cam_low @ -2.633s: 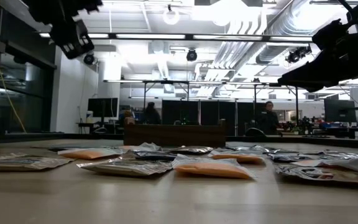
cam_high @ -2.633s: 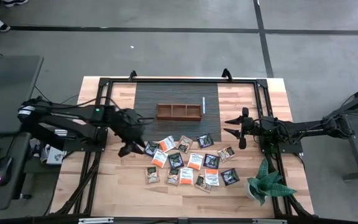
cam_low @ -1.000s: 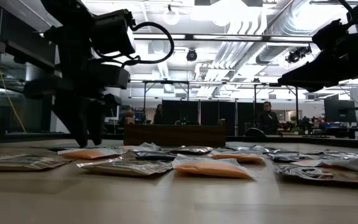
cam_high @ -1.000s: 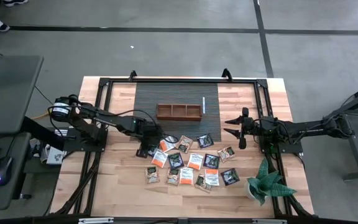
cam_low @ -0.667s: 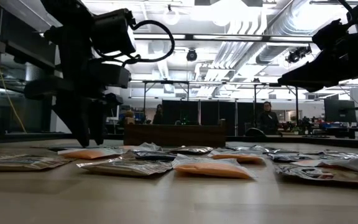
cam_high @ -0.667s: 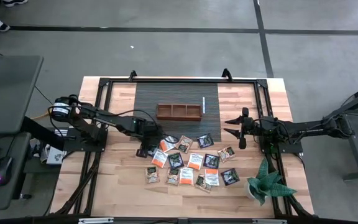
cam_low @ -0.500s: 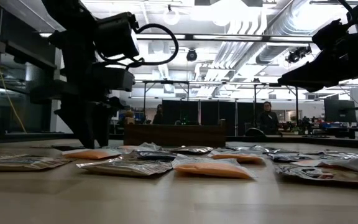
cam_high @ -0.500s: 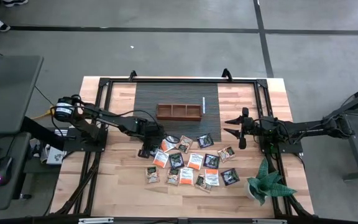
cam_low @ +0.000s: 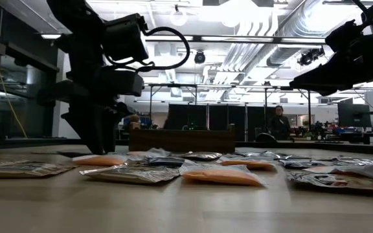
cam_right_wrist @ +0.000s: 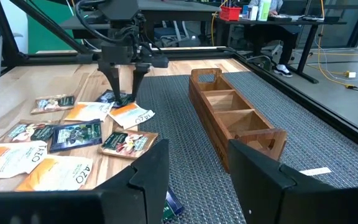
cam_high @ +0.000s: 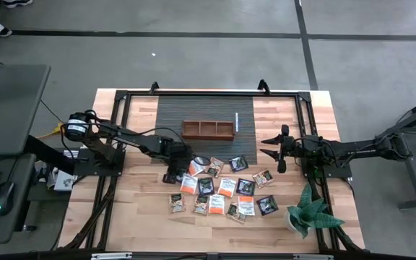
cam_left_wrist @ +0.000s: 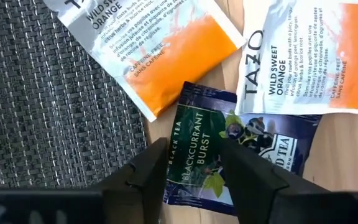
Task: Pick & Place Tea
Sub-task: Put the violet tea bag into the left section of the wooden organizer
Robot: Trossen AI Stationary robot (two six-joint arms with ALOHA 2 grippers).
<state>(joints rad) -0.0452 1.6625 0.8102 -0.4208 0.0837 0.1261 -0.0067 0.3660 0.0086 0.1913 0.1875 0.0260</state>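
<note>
Left pincer (cam_left_wrist: 194,163) lower, astride dark sachet (cam_left_wrist: 235,158)

left gripper (cam_left_wrist: 194,163) | lowered onto blackcurrant sachet (cam_left_wrist: 229,146) (fingers narrowing) | from raised

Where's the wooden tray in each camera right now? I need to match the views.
High view: wooden tray on the dark mat, above the sachets.
Low view: the brown bar at centre, behind the sachets.
Left wrist view: not in it.
Right wrist view: right of centre, three compartments showing.
Shared landmark: the left gripper, down at the sachets' edge beside the tray.
</note>
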